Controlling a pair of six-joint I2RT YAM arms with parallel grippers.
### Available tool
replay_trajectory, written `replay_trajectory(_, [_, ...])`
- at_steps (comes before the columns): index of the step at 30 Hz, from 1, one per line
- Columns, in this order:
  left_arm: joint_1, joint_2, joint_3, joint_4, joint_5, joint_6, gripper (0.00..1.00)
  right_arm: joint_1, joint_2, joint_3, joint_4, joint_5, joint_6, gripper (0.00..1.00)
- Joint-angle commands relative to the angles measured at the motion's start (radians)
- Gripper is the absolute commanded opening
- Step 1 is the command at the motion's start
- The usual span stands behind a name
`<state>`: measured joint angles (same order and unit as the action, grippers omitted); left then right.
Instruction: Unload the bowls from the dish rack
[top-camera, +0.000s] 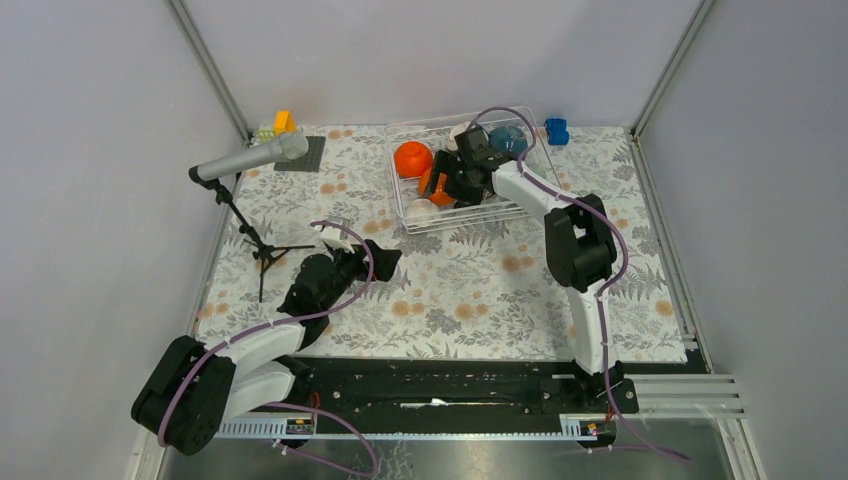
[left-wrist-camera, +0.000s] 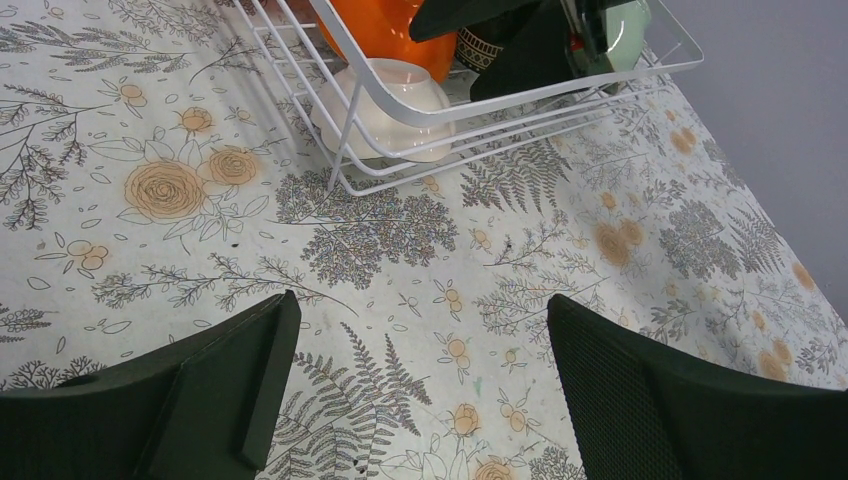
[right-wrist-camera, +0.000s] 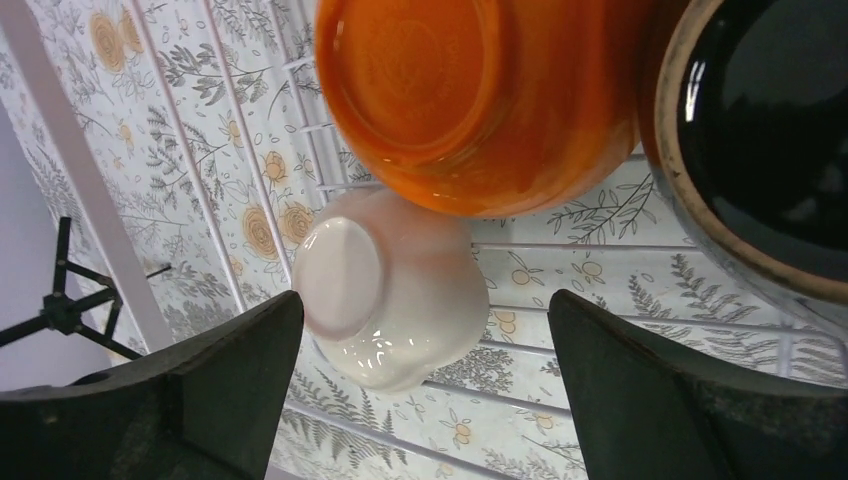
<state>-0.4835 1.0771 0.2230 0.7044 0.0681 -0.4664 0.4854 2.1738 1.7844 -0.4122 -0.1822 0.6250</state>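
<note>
- 5 or more small round bowls sit in the large clear-white wire dish rack (top-camera: 470, 215). None shows outside it, so I judge the unloading barely begun, with every bowl left to lift out.
- At the rack's near-left corner lies the small cream bowl (right-wrist-camera: 385, 290), upside down on the grid and touching the rim.
- Just behind it leans a glossy bright orange bowl (right-wrist-camera: 480, 90), base toward the right wrist camera. A 2nd orange bowl (top-camera: 412, 158) stands further back on the rack's left side.
- Beside the near orange one is a dark brown glazed bowl (right-wrist-camera: 770, 140). A teal bowl (top-camera: 508, 140) sits at the rack's far-right end, and a pale mint green bowl (left-wrist-camera: 615, 30) shows at its right side.
- Right gripper (right-wrist-camera: 425, 330) hangs inside the rack over the cream bowl, jaws wide apart and holding nothing.
- Left gripper (left-wrist-camera: 420, 330) hovers above the floral tablecloth (left-wrist-camera: 160, 190) in front of the rack, jaws likewise apart and empty.
- Well left of the rack stands a grey microphone on a black tripod (top-camera: 255, 158). A small blue toy block (top-camera: 556, 130) rests just off its far-right corner.
- No brand, label or writing is readable.
</note>
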Motion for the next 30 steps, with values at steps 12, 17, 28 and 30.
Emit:
replay_trajectory(12, [-0.004, -0.021, 0.035, 0.022, -0.011, 0.023, 0.99, 0.007, 0.08, 0.057, -0.047, -0.047, 0.342, 1.0])
replay_trajectory(17, [-0.004, -0.028, 0.036, 0.015, -0.017, 0.024, 0.99, 0.008, 0.104, 0.074, -0.048, -0.06, 0.378, 1.0])
replay_trajectory(28, [-0.004, -0.03, 0.041, 0.0, -0.03, 0.026, 0.99, 0.014, 0.207, 0.299, -0.316, 0.055, 0.314, 1.0])
replay_trajectory(30, [-0.003, -0.03, 0.043, -0.002, -0.032, 0.026, 0.99, 0.014, 0.225, 0.353, -0.366, 0.06, 0.294, 1.0])
